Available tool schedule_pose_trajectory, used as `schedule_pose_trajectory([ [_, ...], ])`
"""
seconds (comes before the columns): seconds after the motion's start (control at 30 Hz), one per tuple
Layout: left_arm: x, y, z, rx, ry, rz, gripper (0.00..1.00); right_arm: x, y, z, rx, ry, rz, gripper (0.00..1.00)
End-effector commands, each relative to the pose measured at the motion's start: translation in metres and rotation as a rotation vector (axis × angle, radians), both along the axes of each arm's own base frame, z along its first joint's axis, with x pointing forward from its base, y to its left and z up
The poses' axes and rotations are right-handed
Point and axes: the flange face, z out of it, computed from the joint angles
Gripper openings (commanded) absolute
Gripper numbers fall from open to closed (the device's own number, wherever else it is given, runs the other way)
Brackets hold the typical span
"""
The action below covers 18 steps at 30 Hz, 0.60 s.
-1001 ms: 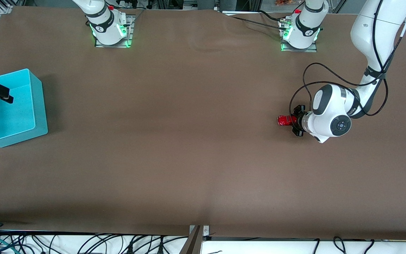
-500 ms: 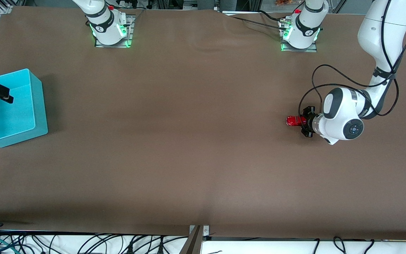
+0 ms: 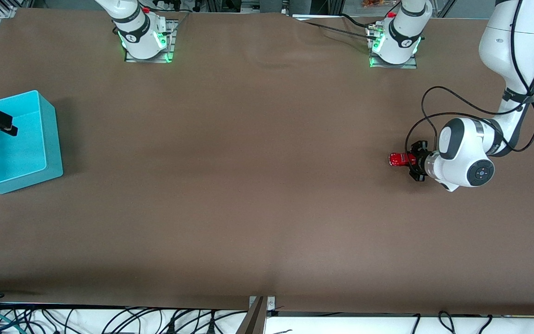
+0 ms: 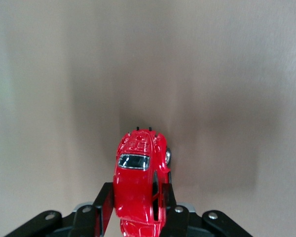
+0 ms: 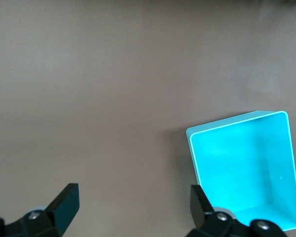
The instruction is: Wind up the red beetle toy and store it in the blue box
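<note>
Both arms are glossy white with dark grey bands at the joints. Each base [image 3: 146,35] sits on a metal plate and glows green at its foot, with a small red button on top. A loose black cable [image 3: 427,109] loops along the left arm to its wrist, whose end cap carries a dark round disc. The grippers are black, with flat black fingers [image 5: 66,202] and silver screws on the mounts [image 4: 49,216].

One high camera looks down across the whole surface [image 3: 257,195] toward the arm bases; each wrist camera looks close past its own gripper.
</note>
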Motion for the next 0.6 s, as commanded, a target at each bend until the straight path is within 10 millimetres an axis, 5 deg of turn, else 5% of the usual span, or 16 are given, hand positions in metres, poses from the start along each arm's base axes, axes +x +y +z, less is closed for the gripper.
schedule_pose_trajectory([
  [0.0, 0.001, 0.028, -0.056, 0.017, -0.001, -0.060, 0.00, 0.002, -0.002, 0.006, 0.002, -0.013, -0.007, 1.00],
  [0.57, 0.002, 0.048, -0.056, 0.024, -0.004, -0.069, 0.00, 0.002, -0.002, 0.006, 0.002, -0.013, -0.009, 1.00],
])
